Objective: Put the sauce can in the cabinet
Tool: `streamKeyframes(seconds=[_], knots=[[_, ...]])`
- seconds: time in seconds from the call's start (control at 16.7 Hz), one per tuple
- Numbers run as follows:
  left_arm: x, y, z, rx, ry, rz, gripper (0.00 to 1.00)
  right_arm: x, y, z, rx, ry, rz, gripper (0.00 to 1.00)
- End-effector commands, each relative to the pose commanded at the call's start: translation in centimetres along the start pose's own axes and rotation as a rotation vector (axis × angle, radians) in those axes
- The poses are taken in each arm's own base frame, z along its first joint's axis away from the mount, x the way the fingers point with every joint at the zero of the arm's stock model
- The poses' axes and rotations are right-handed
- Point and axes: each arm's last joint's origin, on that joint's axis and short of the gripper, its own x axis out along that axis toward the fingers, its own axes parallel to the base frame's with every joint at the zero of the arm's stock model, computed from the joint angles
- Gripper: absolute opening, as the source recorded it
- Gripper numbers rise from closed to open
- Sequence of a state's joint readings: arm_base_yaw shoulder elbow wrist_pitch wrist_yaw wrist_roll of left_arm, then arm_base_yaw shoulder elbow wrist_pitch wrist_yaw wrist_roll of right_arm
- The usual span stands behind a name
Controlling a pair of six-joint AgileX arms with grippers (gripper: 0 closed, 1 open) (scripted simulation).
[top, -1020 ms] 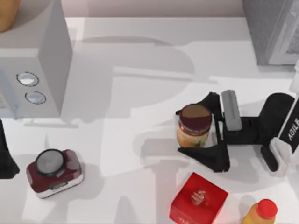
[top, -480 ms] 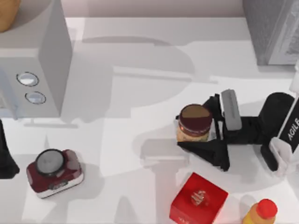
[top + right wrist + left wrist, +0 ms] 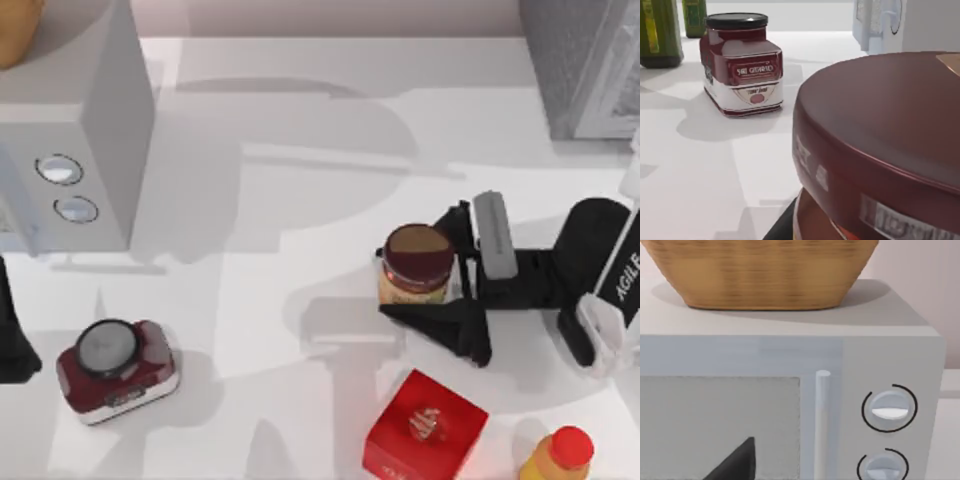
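White table [image 3: 300,200] bears one sauce can [image 3: 416,264], right claw [image 3: 425,279] around it.

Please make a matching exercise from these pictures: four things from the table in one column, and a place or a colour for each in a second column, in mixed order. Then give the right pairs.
Things:
1. sauce can
2. cabinet
3. red box
4. yellow bottle

Descriptions:
A. far right corner of the table
B. between the fingers of the right gripper
C. has a red cap
D. near edge, just left of the bottle

Pairs: 1-B, 2-A, 3-D, 4-C
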State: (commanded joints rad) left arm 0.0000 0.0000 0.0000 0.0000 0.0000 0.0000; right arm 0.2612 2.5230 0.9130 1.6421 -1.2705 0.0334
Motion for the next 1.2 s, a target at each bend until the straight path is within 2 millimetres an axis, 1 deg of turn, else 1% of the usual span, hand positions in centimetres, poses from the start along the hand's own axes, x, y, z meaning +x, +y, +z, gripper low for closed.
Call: streamKeyframes(seconds=[0.24,0.36,0.54,0.72,0.96,1.08,1.2], knots=[[0.0,0.0,0.0,0.0,0.0,0.0,1.0,-0.1,0.0,0.0,0.003,0.0,-0.002,0.0],[0.0,0.0,0.0,0.0,0.0,0.0,1.0,0.0,-0.2,0.9,0.003,0.0,-0.003,0.0],[0.0,0.0,0.0,0.0,0.0,0.0,1.0,0.1,-0.7,3.7,0.003,0.001,-0.005,0.0],[0.0,0.0,0.0,0.0,0.0,0.0,1.0,0.1,-1.0,7.6,0.004,0.001,-0.006,0.0],[0.0,0.0,0.0,0.0,0.0,0.0,1.0,0.0,-0.6,12.5,0.004,0.001,-0.004,0.0],[0.0,0.0,0.0,0.0,0.0,0.0,1.0,0.0,-0.2,14.1,0.003,0.0,-0.003,0.0],[0.0,0.0,0.0,0.0,0.0,0.0,1.0,-0.1,0.0,14.9,0.003,0.0,-0.002,0.0]])
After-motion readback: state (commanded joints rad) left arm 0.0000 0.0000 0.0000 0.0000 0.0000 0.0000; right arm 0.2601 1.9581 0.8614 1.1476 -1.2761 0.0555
